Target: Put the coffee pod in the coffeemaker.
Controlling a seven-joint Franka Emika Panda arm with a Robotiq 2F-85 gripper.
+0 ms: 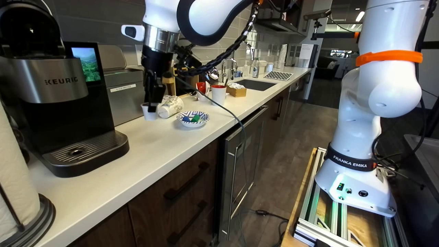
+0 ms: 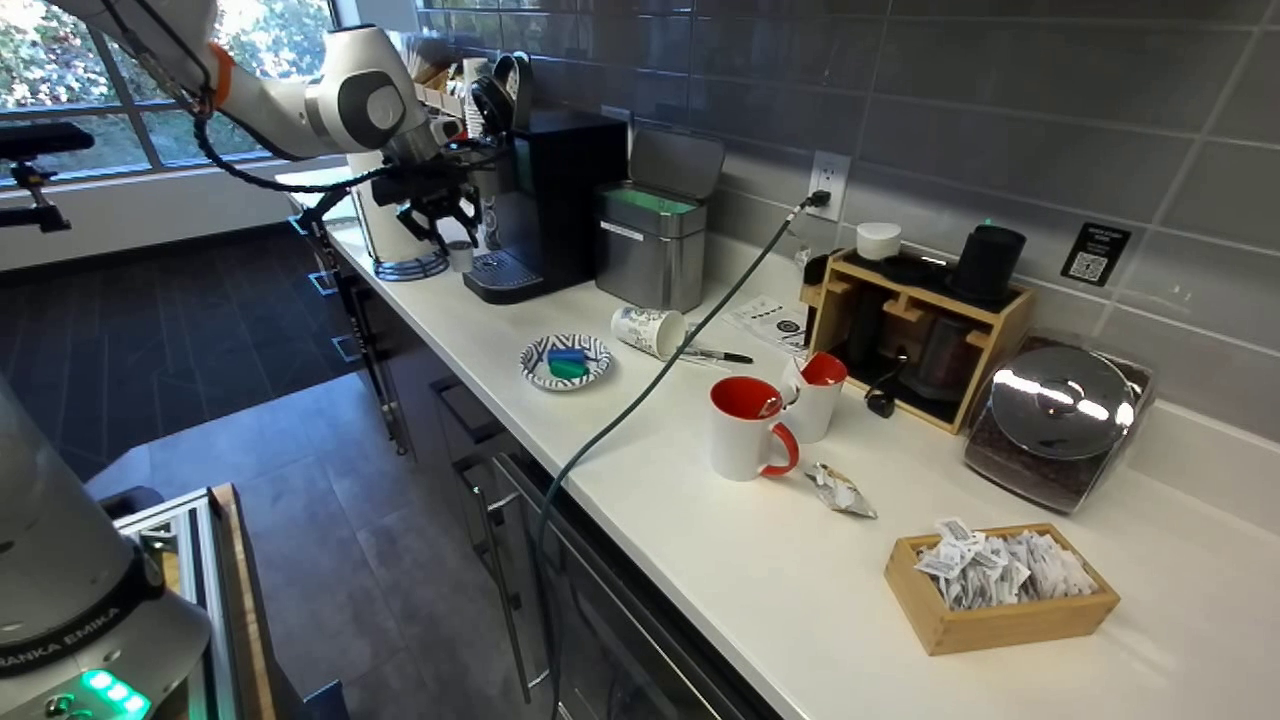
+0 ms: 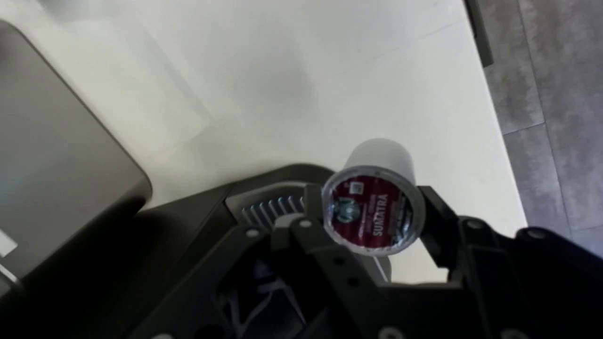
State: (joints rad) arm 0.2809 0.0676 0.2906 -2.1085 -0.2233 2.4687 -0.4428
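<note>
The white table [image 2: 720,560] runs from its front edge, on the robot's side, to the edge along the tiled wall [image 2: 1000,100]. A white robot arm [image 1: 356,133] stands off the front edge and reaches in over it. Near the wall edge stands the coffeemaker [image 1: 65,120], black and boxy, its lid raised above a silver band lettered KEURIG, its drip tray [image 1: 121,147] jutting toward the front edge. A silver box [image 2: 650,265] with its lid up comes next along the wall edge, then a wooden organizer [image 2: 990,360]. A roll of paper towels [image 1: 13,164] stands close to the front edge. The black hand [image 3: 370,202] points downward beside the coffeemaker. A wooden tray [image 2: 1000,635] of packets [image 2: 990,570] and two white mugs [image 2: 738,440] with red insides sit between front and wall edges. A patterned paper bowl [image 2: 533,372] is near the front edge; a paper cup [image 2: 632,325] lies on its side behind it, toward the wall. The coffee pod [image 3: 372,219] is gripped between the hand's two fingertips [image 3: 438,221], held up off the table, its dark red SUMATRA lid facing the wrist camera and its white body projecting below them. Smallest, a blue piece [image 2: 567,355] and a green piece [image 2: 568,371] lie in the bowl
</note>
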